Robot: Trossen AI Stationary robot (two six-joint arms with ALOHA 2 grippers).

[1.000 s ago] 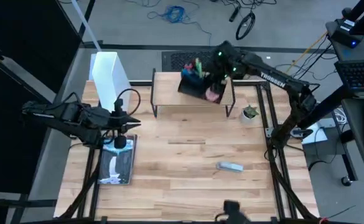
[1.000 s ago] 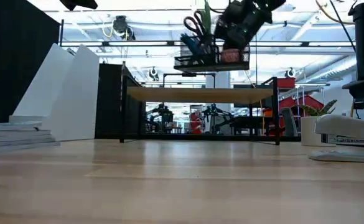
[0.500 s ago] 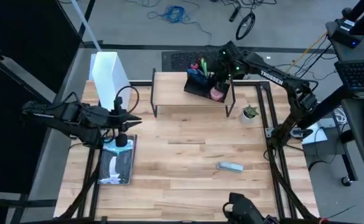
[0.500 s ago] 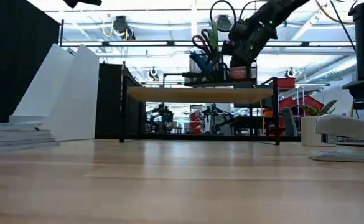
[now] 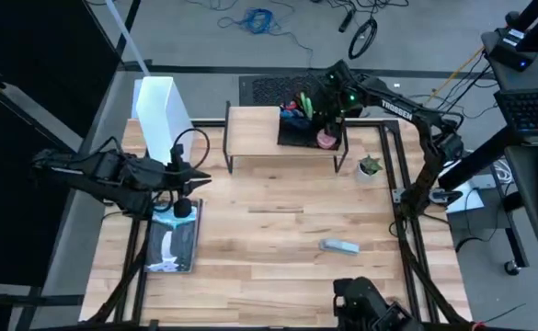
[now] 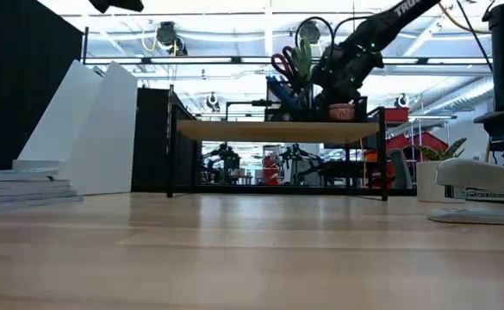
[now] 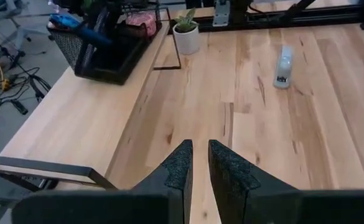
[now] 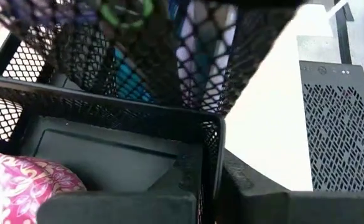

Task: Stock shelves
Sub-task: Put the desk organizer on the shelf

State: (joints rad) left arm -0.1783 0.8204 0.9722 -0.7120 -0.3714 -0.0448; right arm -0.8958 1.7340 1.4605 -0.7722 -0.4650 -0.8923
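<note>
High view first: I see the shelves (image 5: 264, 129), a low riser with a light-wood top on thin black legs, standing at the far edge of the counter (image 5: 278, 239), just beside the tall white file box (image 5: 163, 115). A black mesh organizer (image 5: 307, 129) sits on the right end of the riser's top, holding scissors, pens and a pink patterned item. My right gripper (image 5: 328, 108) is at that organizer's far right corner; in the right wrist view my jaws are clenched on the organizer's mesh wall (image 8: 203, 134), one jaw on each side of it. From the low view, the organizer (image 6: 312, 108) rests flat on the shelf top (image 6: 273, 129), with the right arm reaching down to it from the upper right.

My left gripper (image 5: 198, 179) waits over the left side of the counter, above a stack of booklets (image 5: 172, 241). In the left wrist view its jaws (image 7: 199, 168) stand nearly closed, a thin gap between them, grasping nothing.

A small potted plant (image 5: 370, 167) stands just right of the riser, and a stapler (image 5: 339, 245) lies nearer the front.
</note>
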